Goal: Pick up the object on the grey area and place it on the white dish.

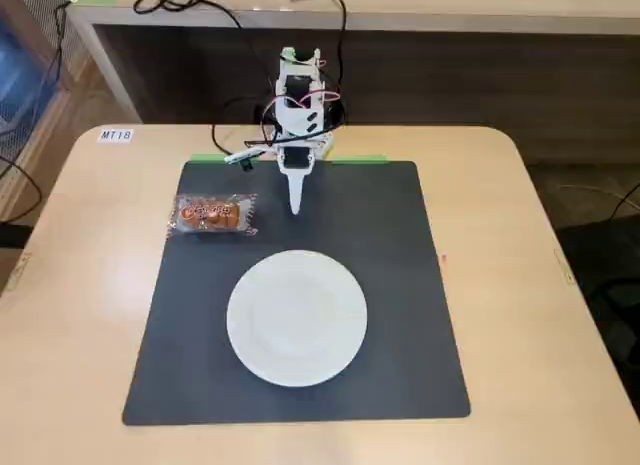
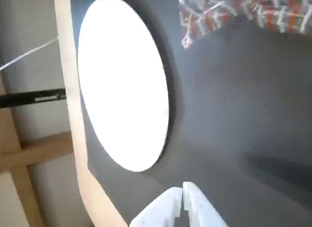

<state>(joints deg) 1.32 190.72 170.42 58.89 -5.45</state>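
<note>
The snack (image 1: 213,214) in a clear crinkly wrapper with orange-brown contents lies at the left edge of the dark grey mat (image 1: 400,285), partly over the wooden tabletop. It shows at the top of the wrist view (image 2: 243,14). The white dish (image 1: 297,317) sits in the middle of the mat, empty; it fills the left of the wrist view (image 2: 122,90). My white gripper (image 1: 297,203) hangs at the back of the mat, tips pointing down, right of the snack and apart from it. Its fingertips (image 2: 183,194) meet; it is shut and empty.
The arm's base (image 1: 298,115) stands at the table's back edge with green tape (image 1: 358,159) beside it. Black cables (image 1: 180,0) trail over a bench behind. A label (image 1: 115,135) is stuck at the table's back left corner.
</note>
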